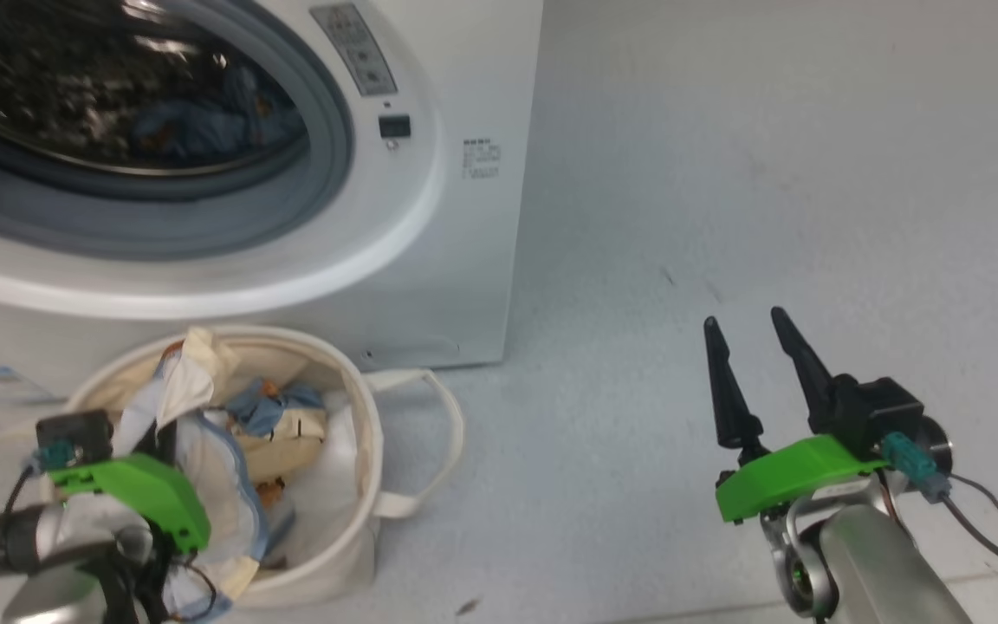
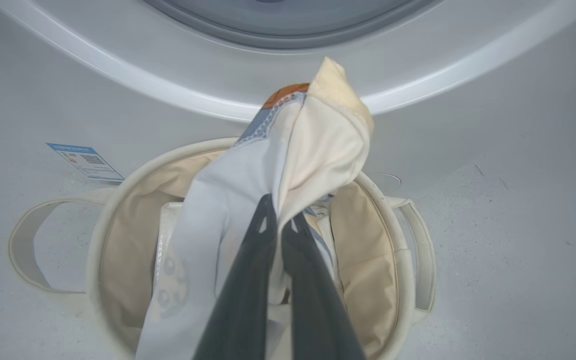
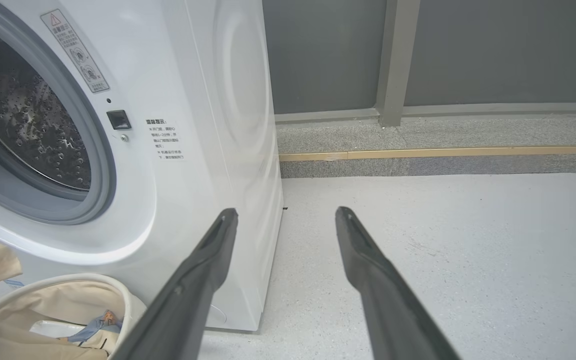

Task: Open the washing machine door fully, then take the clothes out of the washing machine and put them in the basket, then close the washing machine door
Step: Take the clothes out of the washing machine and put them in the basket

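step: we drop clothes point(image 2: 318, 150) into basket point(image 2: 96, 250), near left | left claw point(image 2: 279, 212) pinched shut on them, above basket | right claw point(image 1: 743, 316) wide, empty | advice: lower inside rim before we let go

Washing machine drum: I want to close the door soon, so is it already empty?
No, blue clothes lie inside the drum, as the head view shows.

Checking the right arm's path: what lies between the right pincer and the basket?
Bare grey floor, as the head view shows, from the right pincer to the basket.
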Robot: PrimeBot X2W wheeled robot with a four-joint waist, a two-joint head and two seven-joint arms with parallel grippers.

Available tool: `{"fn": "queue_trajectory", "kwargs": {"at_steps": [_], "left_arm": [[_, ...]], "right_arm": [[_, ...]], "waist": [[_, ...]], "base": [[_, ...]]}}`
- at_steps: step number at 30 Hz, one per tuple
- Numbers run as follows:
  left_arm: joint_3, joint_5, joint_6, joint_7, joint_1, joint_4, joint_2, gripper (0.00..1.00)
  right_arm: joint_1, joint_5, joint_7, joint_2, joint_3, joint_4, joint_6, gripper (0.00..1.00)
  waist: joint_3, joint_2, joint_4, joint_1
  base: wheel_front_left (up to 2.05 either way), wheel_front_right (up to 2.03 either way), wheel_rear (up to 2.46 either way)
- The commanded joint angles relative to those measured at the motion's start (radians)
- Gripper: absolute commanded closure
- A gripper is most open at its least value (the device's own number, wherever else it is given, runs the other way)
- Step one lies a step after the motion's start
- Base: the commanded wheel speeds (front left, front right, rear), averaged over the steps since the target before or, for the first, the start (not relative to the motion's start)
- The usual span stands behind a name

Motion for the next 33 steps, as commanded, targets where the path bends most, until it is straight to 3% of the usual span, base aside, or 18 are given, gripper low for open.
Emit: {"fn": "queue_trajectory", "kwargs": {"at_steps": [1,16,17,18,19,20,33], "left_arm": [[0.023,-0.003,-0.005,-0.005,-0.061,-0.011,0.048,1.00],[0.009,-0.014,0.011,0.071,-0.153,0.018,0.060,1.00],[0.007,-0.014,0.013,0.070,-0.155,0.018,0.061,0.92],[0.004,-0.010,0.018,0.064,-0.156,0.018,0.062,0.78],[0.000,-0.007,0.022,0.058,-0.156,0.019,0.062,0.15],[0.000,-0.008,0.023,0.051,-0.155,0.019,0.061,0.01],[-0.023,0.027,0.051,-0.014,-0.124,-0.012,0.045,0.00]], "right_arm": [[-0.027,-0.012,-0.005,-0.006,0.010,-0.038,0.001,0.00],[-0.073,-0.067,-0.005,0.007,-0.038,-0.134,0.001,0.00],[-0.072,-0.068,-0.005,0.008,-0.040,-0.136,0.001,0.00],[-0.071,-0.070,-0.005,0.009,-0.041,-0.137,0.001,0.00],[-0.071,-0.071,-0.005,0.010,-0.042,-0.137,0.001,0.00],[-0.071,-0.072,-0.005,0.011,-0.042,-0.136,0.001,0.00],[-0.062,-0.051,-0.005,0.010,-0.007,-0.083,0.001,0.00]], "waist": [[0.053,-0.0001,-0.013,0.0001],[0.267,-0.0001,-0.029,0.0001],[0.271,-0.0001,-0.028,0.0001],[0.274,-0.0001,-0.027,0.0001],[0.274,-0.0001,-0.025,0.0001],[0.272,-0.0001,-0.024,0.0001],[0.123,-0.0001,0.025,0.0001]], "base": [[0.00,0.00,0.00],[0.00,0.00,0.00],[0.00,0.00,0.00],[0.00,0.00,0.00],[0.00,0.00,0.00],[0.00,0.00,0.00],[0.00,0.00,0.00]]}}
